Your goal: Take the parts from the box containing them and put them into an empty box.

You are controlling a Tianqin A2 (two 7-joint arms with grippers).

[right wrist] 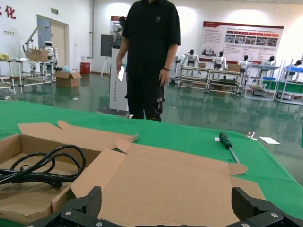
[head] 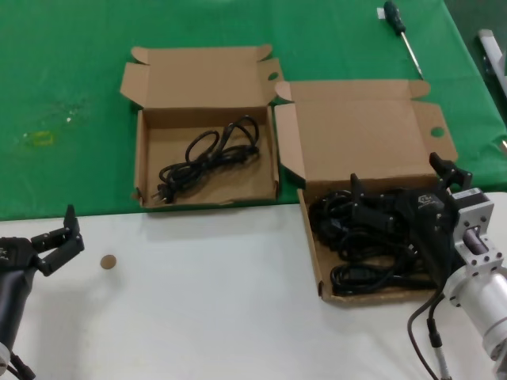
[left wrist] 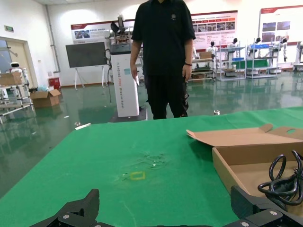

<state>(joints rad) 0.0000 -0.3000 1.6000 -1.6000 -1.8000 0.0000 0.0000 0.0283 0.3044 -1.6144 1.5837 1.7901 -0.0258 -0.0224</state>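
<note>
Your right gripper [head: 400,184], fingers spread, sits over the tangled power cords [head: 360,237] in the wider box [head: 310,229]; your left gripper [head: 62,235], fingers spread, idles above the tabletop [head: 198,293].

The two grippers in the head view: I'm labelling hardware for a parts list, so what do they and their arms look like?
Both are black with angular two-finger claws. The left gripper sits on a black arm. The right gripper bears a small white marking, joins a silver cylindrical arm segment, and a black cable loops beside it.
</note>
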